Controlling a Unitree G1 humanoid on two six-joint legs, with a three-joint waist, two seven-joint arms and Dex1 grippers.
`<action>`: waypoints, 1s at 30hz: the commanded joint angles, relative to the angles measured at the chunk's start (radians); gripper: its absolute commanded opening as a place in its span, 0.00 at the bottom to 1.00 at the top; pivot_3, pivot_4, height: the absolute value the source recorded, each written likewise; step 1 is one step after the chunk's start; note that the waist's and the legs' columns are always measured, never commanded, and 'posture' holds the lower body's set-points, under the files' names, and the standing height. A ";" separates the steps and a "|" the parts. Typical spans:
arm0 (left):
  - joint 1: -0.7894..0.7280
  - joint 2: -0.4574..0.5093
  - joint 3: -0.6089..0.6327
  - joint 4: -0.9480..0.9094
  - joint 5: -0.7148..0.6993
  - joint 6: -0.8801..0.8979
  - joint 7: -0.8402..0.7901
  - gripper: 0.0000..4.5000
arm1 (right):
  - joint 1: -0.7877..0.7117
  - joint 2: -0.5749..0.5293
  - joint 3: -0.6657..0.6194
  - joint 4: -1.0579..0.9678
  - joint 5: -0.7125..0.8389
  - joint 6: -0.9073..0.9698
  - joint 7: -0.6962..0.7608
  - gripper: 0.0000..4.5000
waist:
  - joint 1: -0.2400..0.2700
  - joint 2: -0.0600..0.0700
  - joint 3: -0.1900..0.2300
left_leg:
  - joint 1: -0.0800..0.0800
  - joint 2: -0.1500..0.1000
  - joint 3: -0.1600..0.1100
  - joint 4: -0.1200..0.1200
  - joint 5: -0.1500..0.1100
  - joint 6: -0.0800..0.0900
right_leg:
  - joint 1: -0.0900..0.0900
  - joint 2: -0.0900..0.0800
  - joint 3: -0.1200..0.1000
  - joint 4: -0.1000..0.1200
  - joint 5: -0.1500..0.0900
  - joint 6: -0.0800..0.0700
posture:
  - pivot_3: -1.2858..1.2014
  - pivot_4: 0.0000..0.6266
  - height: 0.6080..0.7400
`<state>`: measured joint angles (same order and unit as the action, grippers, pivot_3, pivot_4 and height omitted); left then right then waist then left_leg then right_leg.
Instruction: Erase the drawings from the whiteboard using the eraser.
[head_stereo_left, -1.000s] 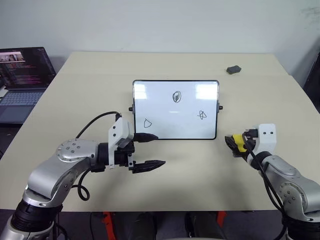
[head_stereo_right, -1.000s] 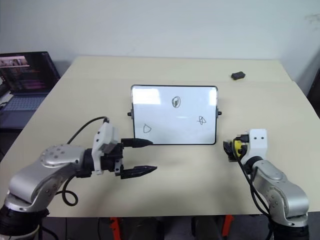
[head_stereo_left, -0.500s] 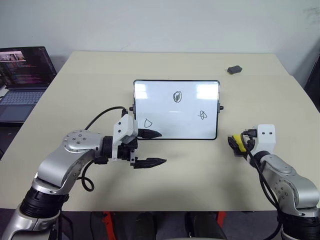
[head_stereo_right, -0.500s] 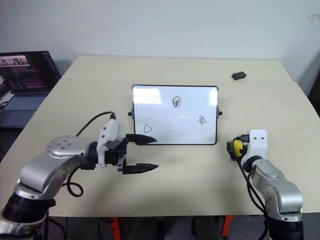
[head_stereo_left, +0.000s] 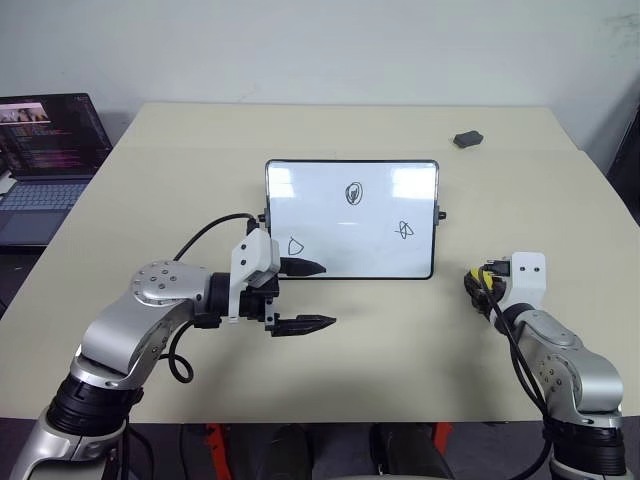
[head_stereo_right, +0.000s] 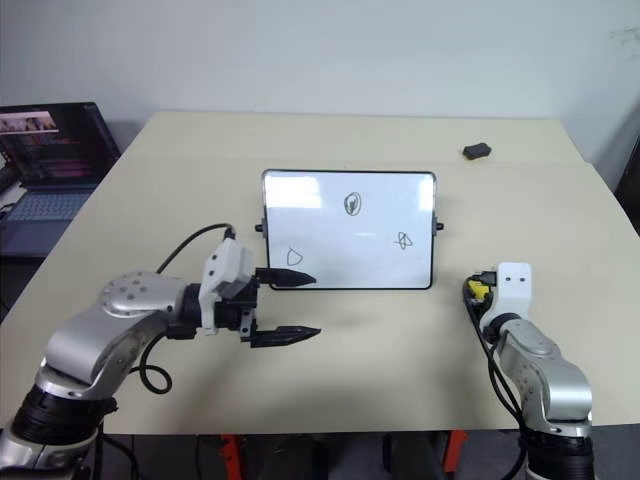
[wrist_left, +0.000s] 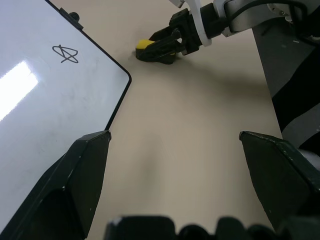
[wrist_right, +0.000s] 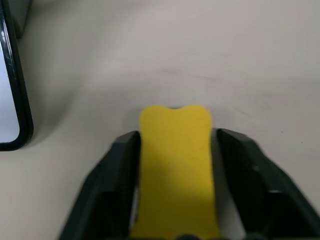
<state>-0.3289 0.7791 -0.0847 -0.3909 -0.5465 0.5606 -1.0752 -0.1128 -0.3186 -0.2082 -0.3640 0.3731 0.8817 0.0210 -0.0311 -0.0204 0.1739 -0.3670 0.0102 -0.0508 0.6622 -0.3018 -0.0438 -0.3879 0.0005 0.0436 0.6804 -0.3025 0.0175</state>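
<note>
Since a second ago your left arm has swung its elbow in and carried the left gripper (head_stereo_left: 305, 296) a little closer to the board, while your right gripper (wrist_right: 172, 150) has drawn its fingers in against the eraser (wrist_right: 174, 160). Nearest you, that right gripper now clamps the yellow block from both sides, low over the table (head_stereo_left: 400, 340) just off the board's near right corner. Your left gripper hangs with its jaws spread wide and nothing between them, the upper fingertip in front of the board's lower edge beside the triangle. The whiteboard (head_stereo_left: 330, 215) stands tilted back at mid-table, and all three drawings (head_stereo_left: 353, 192) are unwiped: the oval at top centre, the triangle lower left, the squiggle on the right. Farther off, a small dark lump (head_stereo_left: 467, 139) lies near the back right, and a laptop (head_stereo_left: 45, 160) sits open off the table's left side
</note>
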 joint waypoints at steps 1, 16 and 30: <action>-0.002 0.003 0.023 -0.040 -0.010 -0.001 0.009 1.00 | -0.011 0.006 -0.026 -0.025 0.001 -0.014 0.010 0.29 | 0.000 0.000 0.000 | 0.000 0.000 0.000 0.000 0.000 0.000 | 0.000 0.000 0.000 0.000 0.000 0.000 | 0.52 0.24 1.00; 0.008 -0.006 0.019 -0.066 -0.021 0.024 0.036 1.00 | -0.005 0.011 -0.038 -0.048 0.009 -0.003 0.034 0.29 | 0.000 0.000 0.000 | 0.000 0.000 0.000 0.000 0.000 0.000 | 0.000 0.000 0.000 0.000 0.000 0.000 | 0.52 0.24 1.00; 0.002 0.000 0.012 -0.065 -0.014 0.008 0.015 1.00 | -0.013 0.013 -0.052 -0.039 -0.009 -0.030 0.031 0.81 | 0.000 0.000 0.000 | 0.000 0.000 0.000 0.000 0.000 0.000 | 0.000 0.000 0.000 0.000 0.000 0.000 | 0.52 0.24 1.00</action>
<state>-0.3179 0.7786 -0.0847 -0.4243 -0.5503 0.5820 -1.0567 -0.1126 -0.3047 -0.2296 -0.3718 0.3730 0.8789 0.0582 -0.0311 -0.0203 0.1739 -0.3670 0.0101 -0.0508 0.6622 -0.3018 -0.0438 -0.3879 0.0004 0.0436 0.6805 -0.3025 0.0175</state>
